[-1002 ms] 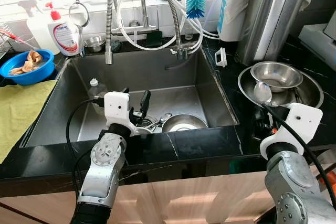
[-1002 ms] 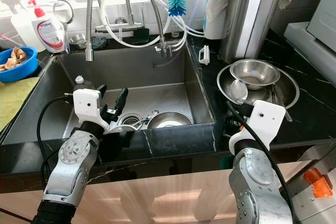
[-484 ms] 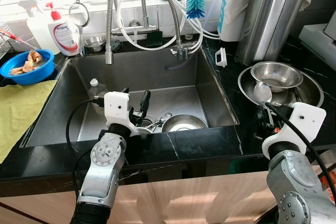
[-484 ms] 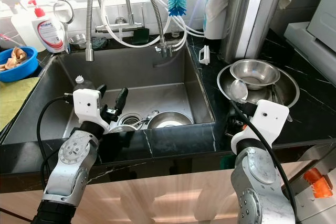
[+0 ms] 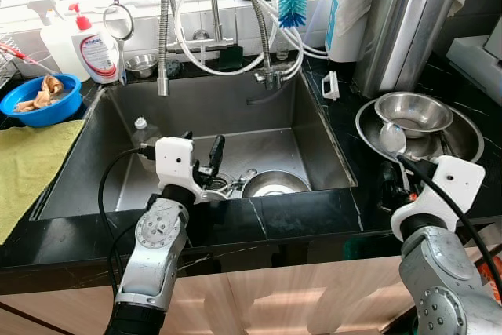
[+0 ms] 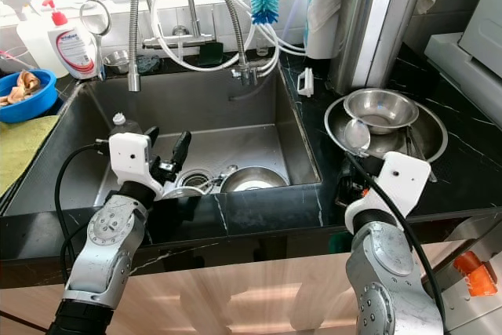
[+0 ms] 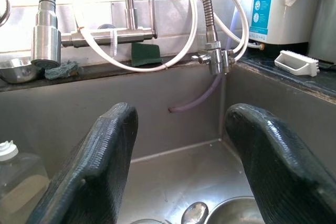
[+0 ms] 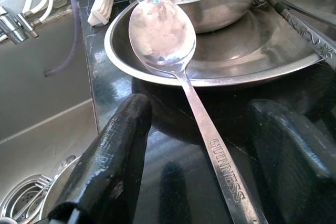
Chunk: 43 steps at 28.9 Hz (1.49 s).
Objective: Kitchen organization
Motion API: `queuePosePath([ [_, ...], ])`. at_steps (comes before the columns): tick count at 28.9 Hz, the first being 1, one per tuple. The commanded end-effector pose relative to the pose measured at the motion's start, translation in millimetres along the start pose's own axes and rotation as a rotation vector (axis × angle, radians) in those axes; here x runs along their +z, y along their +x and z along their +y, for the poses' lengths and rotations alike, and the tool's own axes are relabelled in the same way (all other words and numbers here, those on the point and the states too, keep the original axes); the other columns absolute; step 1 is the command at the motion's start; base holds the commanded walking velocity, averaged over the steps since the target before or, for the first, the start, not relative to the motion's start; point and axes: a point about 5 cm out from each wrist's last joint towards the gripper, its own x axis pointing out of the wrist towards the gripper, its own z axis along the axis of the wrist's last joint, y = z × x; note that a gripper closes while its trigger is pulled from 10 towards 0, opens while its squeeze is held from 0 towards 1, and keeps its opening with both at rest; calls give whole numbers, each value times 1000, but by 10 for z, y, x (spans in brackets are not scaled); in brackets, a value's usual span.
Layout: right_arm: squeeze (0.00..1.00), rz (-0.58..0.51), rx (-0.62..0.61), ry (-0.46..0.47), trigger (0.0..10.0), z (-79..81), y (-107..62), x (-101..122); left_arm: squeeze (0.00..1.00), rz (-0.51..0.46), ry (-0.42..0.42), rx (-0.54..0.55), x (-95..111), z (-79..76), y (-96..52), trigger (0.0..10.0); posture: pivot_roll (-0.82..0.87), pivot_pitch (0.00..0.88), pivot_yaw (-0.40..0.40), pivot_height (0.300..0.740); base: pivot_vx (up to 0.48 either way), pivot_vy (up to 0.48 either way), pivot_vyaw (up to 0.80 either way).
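The spoon (image 8: 205,116) is showing "GUINNESS" stamped along its handle, lying over the black counter (image 8: 173,182) by the sink's right edge. The white bottle's (image 5: 97,52) red-and-blue label at the counter's back left corner is staying too small to read.

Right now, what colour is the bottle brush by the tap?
Blue bristles on the bottle brush; clearest in the left eye view.

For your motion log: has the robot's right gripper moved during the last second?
Barely. Against the large steel dish, the right gripper has hardly shifted; the spoon lies between its open fingers.
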Motion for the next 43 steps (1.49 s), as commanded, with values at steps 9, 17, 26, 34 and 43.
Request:
queuePosePath([
  [9,0,43,39,38,0,53,6,-58,0,17,-4,0,-18,26,-6,10000,-132,0,65,740,0,0,0],
  [17,0,42,44,40,0,58,8,-55,0,18,-3,2,-18,27,-10,10000,-132,0,64,740,0,0,0],
  [26,0,43,62,46,0,105,12,-52,0,18,-2,-1,-21,24,-6,10000,-132,0,64,740,0,0,0],
  [34,0,31,78,53,0,138,13,-34,0,17,-2,0,-20,27,-5,10000,-133,0,64,740,0,0,0],
  [43,0,-20,139,66,6706,258,-7,59,0,12,-3,3,-15,22,-4,10000,-133,0,64,740,0,0,0],
])
